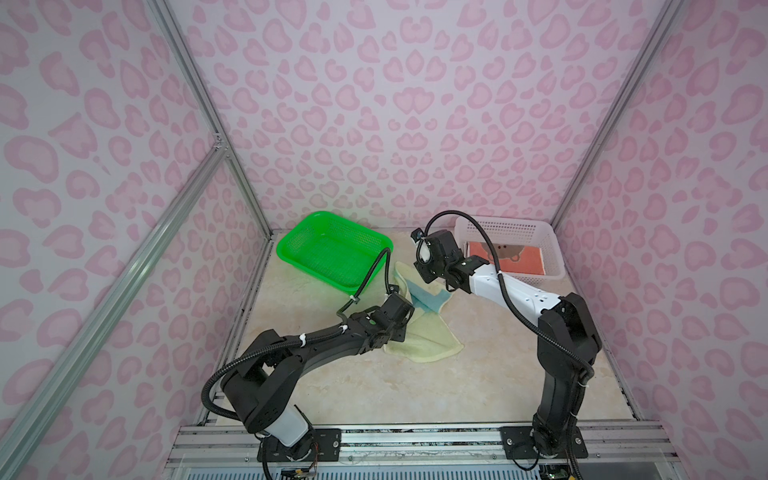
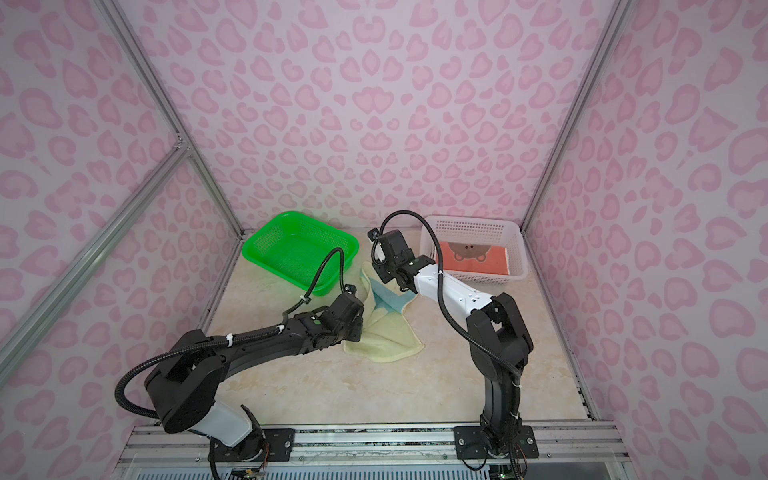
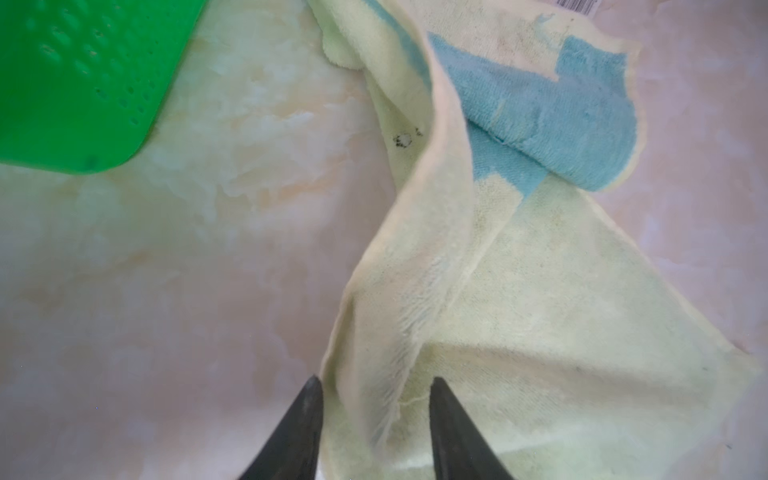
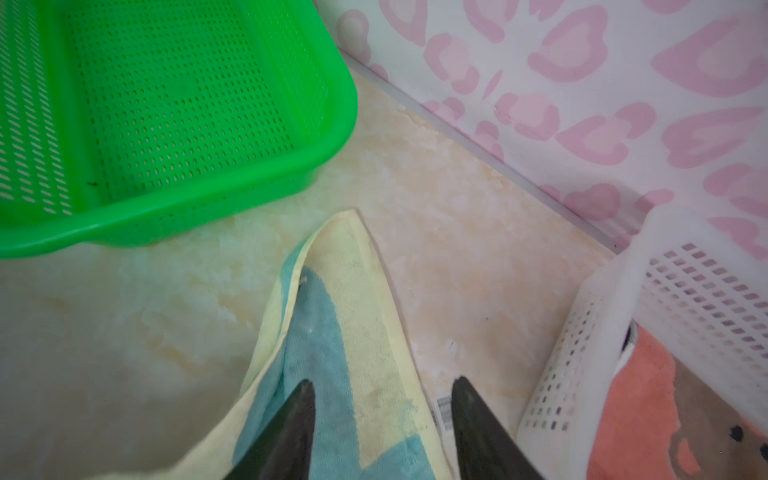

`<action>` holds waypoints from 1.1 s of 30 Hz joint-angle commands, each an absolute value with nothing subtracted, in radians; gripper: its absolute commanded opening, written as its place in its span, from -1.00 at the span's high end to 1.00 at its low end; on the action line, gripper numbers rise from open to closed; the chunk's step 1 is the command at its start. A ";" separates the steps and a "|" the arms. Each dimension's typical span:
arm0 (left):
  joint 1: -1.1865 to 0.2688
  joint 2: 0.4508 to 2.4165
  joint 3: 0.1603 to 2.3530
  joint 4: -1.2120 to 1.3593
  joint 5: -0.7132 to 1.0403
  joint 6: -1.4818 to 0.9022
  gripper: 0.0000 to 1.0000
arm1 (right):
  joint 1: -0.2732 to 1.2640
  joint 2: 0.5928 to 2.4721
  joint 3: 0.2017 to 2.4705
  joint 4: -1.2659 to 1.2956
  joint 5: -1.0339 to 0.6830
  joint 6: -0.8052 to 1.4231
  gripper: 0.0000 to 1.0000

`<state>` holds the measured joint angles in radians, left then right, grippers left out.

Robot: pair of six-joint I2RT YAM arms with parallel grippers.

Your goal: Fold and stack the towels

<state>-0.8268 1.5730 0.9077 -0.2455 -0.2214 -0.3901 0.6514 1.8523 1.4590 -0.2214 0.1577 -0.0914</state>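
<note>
Both pairs of fingers are spread and pinch nothing. A raised ridge of the yellow towel (image 3: 540, 311) runs between the fingers of the left gripper (image 3: 375, 380). Its teal corner lies under and ahead of the fingers of the right gripper (image 4: 383, 381), and the white basket (image 4: 582, 332) holding the orange towel (image 4: 648, 395) is just beside one finger. The fold will likely go best if the crumple is flattened first, then single corners pinched rather than the ridge.

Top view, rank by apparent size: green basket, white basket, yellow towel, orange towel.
1. green basket
2. white basket, close to the green one and partly hidden, so that order is unsure
3. yellow towel, crumpled, partly hidden
4. orange towel, inside the white basket
</note>
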 commanded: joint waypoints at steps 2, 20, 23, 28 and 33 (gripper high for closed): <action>-0.827 1.528 0.894 -0.284 -0.300 -0.351 0.07 | 0.647 1.743 1.300 -0.109 0.073 -0.189 -0.07; -0.810 1.243 0.758 -0.206 -0.498 -0.348 -0.95 | 0.870 1.546 0.901 -0.228 -0.035 -0.274 0.01; -0.793 1.201 0.742 -0.219 -0.505 -0.347 -0.95 | 0.941 1.584 0.889 -0.200 -0.006 -0.249 0.01; -0.763 1.129 0.704 -0.229 -0.501 -0.353 -0.95 | 0.998 1.622 0.845 -0.087 -0.044 -0.196 0.01; -0.746 1.065 0.671 -0.228 -0.493 -0.347 -0.95 | 1.015 1.684 0.836 -0.016 -0.054 -0.146 0.04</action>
<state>-0.7517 1.0897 0.6842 -0.2375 -0.4816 -0.3538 1.0107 1.6569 0.8410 -0.0883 -0.0414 -0.1921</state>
